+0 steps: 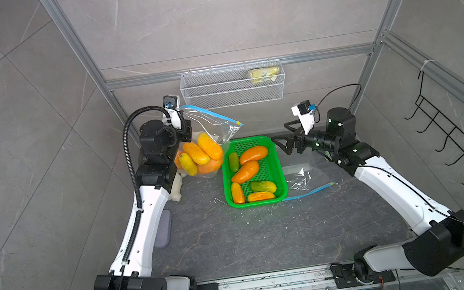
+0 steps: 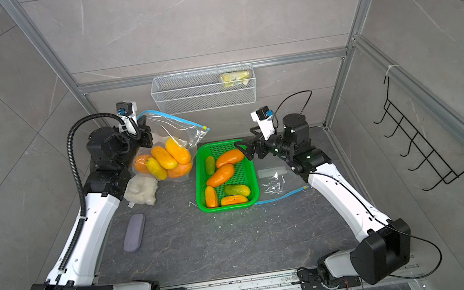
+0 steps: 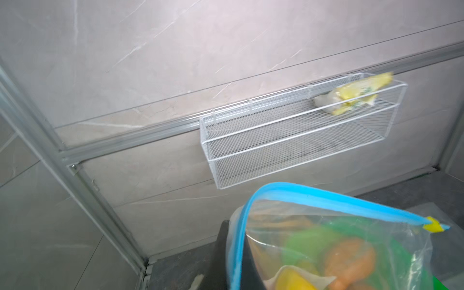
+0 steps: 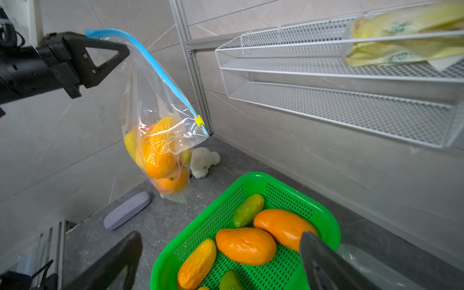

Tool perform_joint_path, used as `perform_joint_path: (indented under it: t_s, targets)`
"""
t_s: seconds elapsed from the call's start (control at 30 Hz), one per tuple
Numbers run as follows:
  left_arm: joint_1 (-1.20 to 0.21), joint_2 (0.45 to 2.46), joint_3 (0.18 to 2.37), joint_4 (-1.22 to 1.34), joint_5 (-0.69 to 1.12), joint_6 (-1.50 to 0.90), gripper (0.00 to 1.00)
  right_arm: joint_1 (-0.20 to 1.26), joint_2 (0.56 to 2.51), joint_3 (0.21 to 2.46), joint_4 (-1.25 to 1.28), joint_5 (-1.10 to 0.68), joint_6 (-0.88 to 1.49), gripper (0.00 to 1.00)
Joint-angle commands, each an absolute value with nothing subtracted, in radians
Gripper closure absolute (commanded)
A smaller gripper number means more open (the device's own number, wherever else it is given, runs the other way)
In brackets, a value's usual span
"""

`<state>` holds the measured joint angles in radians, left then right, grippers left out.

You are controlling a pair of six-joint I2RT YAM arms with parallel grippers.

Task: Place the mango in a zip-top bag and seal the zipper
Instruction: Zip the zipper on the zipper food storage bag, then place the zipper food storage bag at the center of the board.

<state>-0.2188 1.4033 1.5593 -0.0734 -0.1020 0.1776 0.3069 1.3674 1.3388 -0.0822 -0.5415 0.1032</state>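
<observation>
— Where are the mangoes (image 4: pixel 160 150)?
— Several are inside the zip-top bag (image 4: pixel 155 100). The left fingers (image 4: pixel 105 45) pinch its top corner at the blue zipper and hold it up. Loose mangoes (image 4: pixel 246 246) lie in the green basket (image 4: pixel 251 180).
— Sealed?
— Hard to tell. The yellow slider (image 4: pixel 199 121) sits at the strip's far end, but the plastic glares. The bag's bottom hangs clear of the table (image 1: pixel 237 237).
— The right fingers (image 4: pixel 324 261)?
— Spread wide near the basket's far corner and empty, their bases cut off by the wrist view.
— The left wrist view?
— Partly blurred. The fingers are only a dark shape behind the bag.
</observation>
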Motion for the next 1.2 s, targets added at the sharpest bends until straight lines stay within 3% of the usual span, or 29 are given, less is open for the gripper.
perform_joint_path:
  t_s: [0.0,0.43,0.63,0.8,1.17]
  targets:
    - [-0.215,1.482,1.631,-0.012,-0.303,0.087,1.0,0.305,1.35,1.348,-0.137,-0.445,0.245,0.0]
    - [-0.216,1.744,1.785,-0.057,-0.396,-0.058,1.0,0.321,1.283,1.123,-0.336,-0.132,0.287,0.01]
    - [-0.228,1.73,1.883,-0.112,-0.388,-0.041,1.0,0.322,1.257,1.058,-0.359,-0.1,0.297,0.0]
    - [-0.233,1.61,1.814,-0.041,-0.329,-0.075,1.0,0.316,1.231,1.002,-0.416,0.0,0.419,0.01]
    - [-0.234,1.601,1.768,-0.039,-0.255,-0.141,1.0,0.308,1.139,0.754,-0.249,-0.107,0.643,0.02]
